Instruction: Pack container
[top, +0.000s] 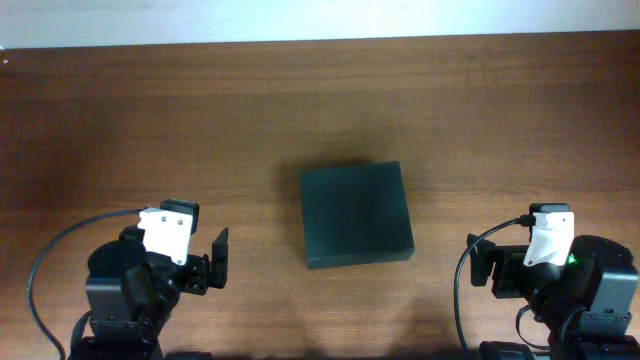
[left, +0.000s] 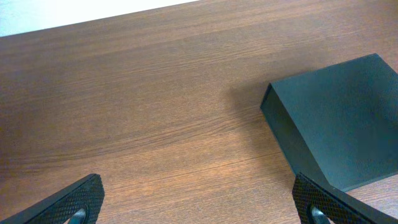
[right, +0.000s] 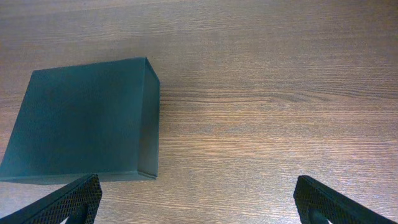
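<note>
Surface: a brown wood-grain table (top: 150, 110) fills almost all of each view, its grain running left to right in the overhead view.
Background: a pale strip of wall (top: 320, 18) lies along the far edge of the table.
Task item: the container (top: 355, 215), a dark green matte rectangular box, lies flat near the middle of the table, slightly right of centre and closer to the near edge than the far one.
Lid: the top face lies flat and looks shut; no seam or hinge can be made out.
Left arm: it sits at the near left corner, white wrist housing on top, with a black cable (top: 45, 265) looping out to its left.
Left end effector: the left gripper (left: 199, 198) is released, jaws spread wide over bare wood with nothing between them; only the textured black fingertips (left: 81, 200) show at the bottom of the wrist view.
Left view of box: the container sits to the right and farther off, apart from the fingers.
Right arm: it sits at the near right corner, a green light glowing on its body.
Right end effector: the right gripper (right: 198, 198) is likewise released and empty, jaws wide over bare wood.
Right view of box: the container lies to the left, its near corner close to the left fingertip; whether they touch cannot be told.
</note>
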